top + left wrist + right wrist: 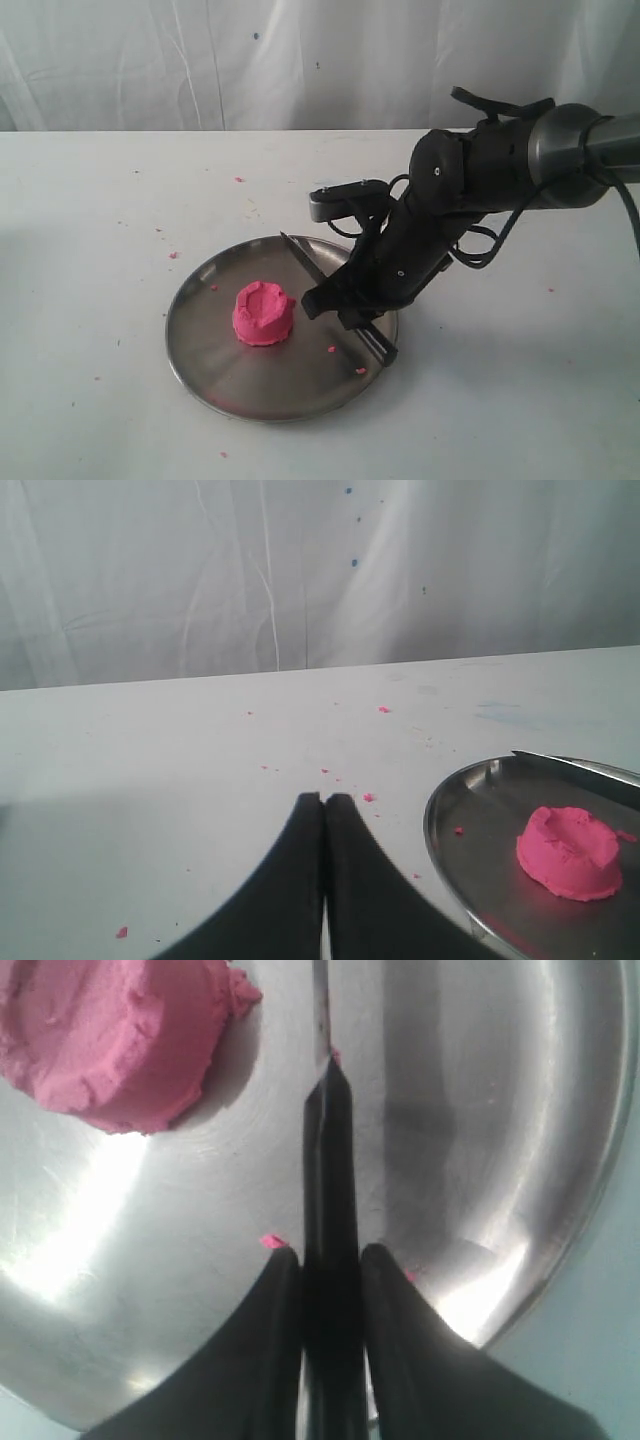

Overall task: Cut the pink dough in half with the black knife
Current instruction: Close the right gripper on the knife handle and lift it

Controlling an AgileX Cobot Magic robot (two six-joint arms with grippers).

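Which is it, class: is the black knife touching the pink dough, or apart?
Apart. The right wrist view shows bare steel between the black knife and the pink dough.

white table [100,420] | steel plate [210,370] | pink crumbs [239,180]

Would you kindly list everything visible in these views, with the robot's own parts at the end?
pink dough: one, bright pink, uncut dented lump on the steel plate.
black knife: one, black, lying across the plate beside the dough, handle between the right gripper's fingers.
steel plate: one, silver, on the white table.
pink crumbs: several, pink, scattered over plate and table.
white table: one, white.
white backdrop: one, behind the table.
right gripper: black, closed on the knife handle.
left gripper: black, closed, empty, above the table.
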